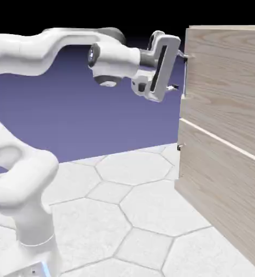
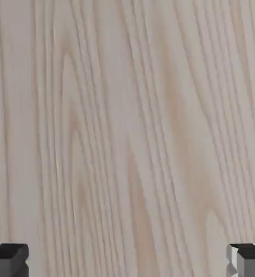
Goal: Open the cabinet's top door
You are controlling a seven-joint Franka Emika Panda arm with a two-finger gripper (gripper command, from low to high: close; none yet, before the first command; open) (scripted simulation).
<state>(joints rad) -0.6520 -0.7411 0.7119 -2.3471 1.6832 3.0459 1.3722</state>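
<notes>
My fingers (image 1: 181, 71) stand wide apart with nothing between them, up in the upper right of the exterior view, one tip above and the other below. The cabinet (image 1: 221, 200) fills that view's right side, and its top door (image 2: 124, 124), seen nearly edge-on there, faces me; the pale wood filling the hand view is most likely that door. What matters to me is the silver handle (image 1: 185, 81): a thin bar, roughly upright, along the cabinet's near edge in the upper right of the exterior view, just beyond my tips toward the exterior view's right. Its long axis runs much the same way as the spread of my fingers, so I judge that closing now would draw my tips along the bar rather than pinch across it. I think I need either a roll of the wrist that puts one finger on each side of it, or a way to hook a fingertip behind it and pull toward the exterior view's left. The hand view shows only wood between my tips at its lower left and lower right corners, no bar, so I cannot tell which side of me the handle lies on, or whether I touch it.
</notes>
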